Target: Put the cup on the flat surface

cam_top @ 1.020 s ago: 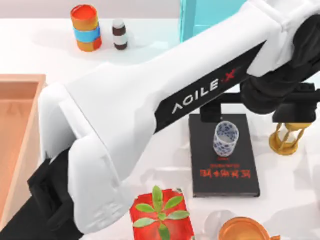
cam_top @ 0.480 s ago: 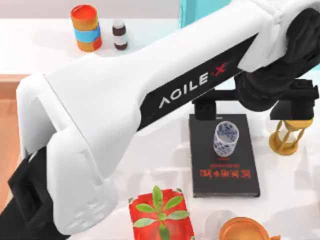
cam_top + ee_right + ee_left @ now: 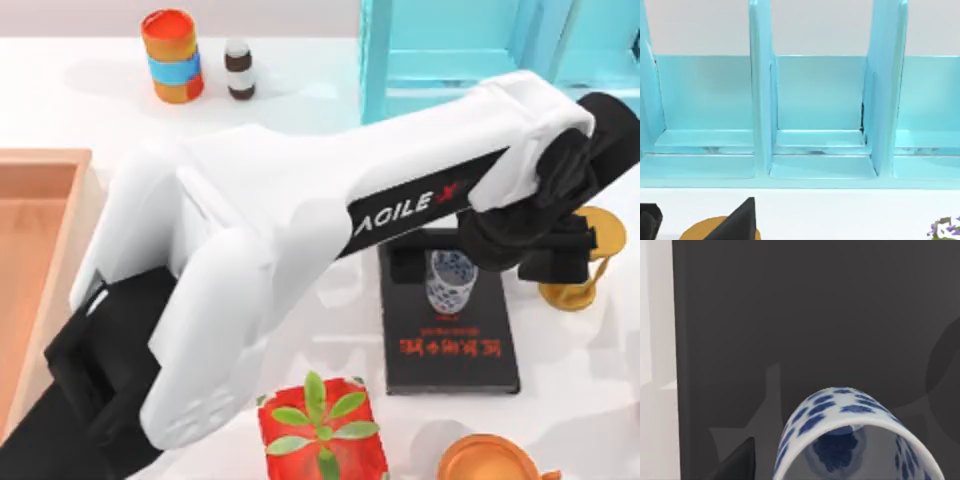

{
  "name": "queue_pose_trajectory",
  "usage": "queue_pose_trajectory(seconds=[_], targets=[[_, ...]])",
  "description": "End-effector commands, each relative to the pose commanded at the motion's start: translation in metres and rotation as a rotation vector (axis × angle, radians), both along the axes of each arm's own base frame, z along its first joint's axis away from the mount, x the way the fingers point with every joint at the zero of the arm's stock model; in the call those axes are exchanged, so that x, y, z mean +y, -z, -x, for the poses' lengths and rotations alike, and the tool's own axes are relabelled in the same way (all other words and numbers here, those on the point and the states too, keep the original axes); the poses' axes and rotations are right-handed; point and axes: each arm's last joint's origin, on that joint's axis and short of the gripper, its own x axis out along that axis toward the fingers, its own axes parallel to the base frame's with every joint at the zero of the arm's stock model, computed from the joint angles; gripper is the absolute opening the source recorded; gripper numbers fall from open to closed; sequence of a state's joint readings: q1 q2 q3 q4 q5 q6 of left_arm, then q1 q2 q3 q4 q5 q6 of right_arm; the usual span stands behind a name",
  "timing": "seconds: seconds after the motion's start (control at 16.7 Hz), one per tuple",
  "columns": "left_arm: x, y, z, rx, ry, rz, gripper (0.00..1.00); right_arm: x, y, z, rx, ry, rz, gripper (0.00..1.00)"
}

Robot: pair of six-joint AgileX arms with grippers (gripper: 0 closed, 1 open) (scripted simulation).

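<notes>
**A:** Since a second ago the left arm has swung down and in. The left gripper [image 3: 470,268] now sits low over the cup [image 3: 451,283], where before it hung further up the frame. What about the cup itself?

**B:** It hasn't shifted. It stands upright on the black book [image 3: 450,350], right of centre in the top view and not yet on the flat surface [image 3: 300,90]. The jaws are spread, one dark finger on each side of the cup, and nothing is clamped.

**A:** What could go wrong?

**B:** The cup is tall, narrow and looks slick, so I'd judge that an off-centre close could tip it onto the book or let it slide out on the lift. The hourglass [image 3: 575,292] stands just beside the right-hand finger, and a wide sweep might knock it. A low finger could also drag the book.

**A:** And the count?

**B:** One cup, one book and one hourglass. Then one orange-and-blue cylinder [image 3: 172,55] and one small brown bottle [image 3: 239,68], both at upper left. One red potted plant [image 3: 322,430] is at the bottom, with one orange bowl [image 3: 495,462] at lower right. One wooden tray [image 3: 40,230] lies on the left edge and one teal rack [image 3: 450,45] is at the top. The right gripper [image 3: 695,220] is idle, with its fingers apart, facing that rack
</notes>
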State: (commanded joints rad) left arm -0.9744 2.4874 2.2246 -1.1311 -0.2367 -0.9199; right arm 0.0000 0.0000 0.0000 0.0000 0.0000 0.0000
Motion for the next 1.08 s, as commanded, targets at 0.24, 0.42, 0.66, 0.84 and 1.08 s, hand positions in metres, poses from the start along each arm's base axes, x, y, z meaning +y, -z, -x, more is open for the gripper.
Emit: queue_pose_trajectory(seconds=[0.24,0.42,0.66,0.84,1.08], targets=[[-0.0016,0.0052,-0.0005,-0.001,0.001,0.002,1.0,0.0,0.0,0.0,0.0,0.0,0.0,1.0],[-0.0016,0.0052,-0.0005,-0.001,0.001,0.002,0.85,0.0,0.0,0.0,0.0,0.0,0.0,1.0],[-0.0016,0.0052,-0.0005,-0.001,0.001,0.002,0.55,0.0,0.0,0.0,0.0,0.0,0.0,1.0],[-0.0016,0.0052,-0.0005,-0.001,0.001,0.002,0.32,0.0,0.0,0.0,0.0,0.0,0.0,1.0],[-0.0016,0.0052,-0.0005,-0.001,0.001,0.002,0.02,0.0,0.0,0.0,0.0,0.0,0.0,1.0]])
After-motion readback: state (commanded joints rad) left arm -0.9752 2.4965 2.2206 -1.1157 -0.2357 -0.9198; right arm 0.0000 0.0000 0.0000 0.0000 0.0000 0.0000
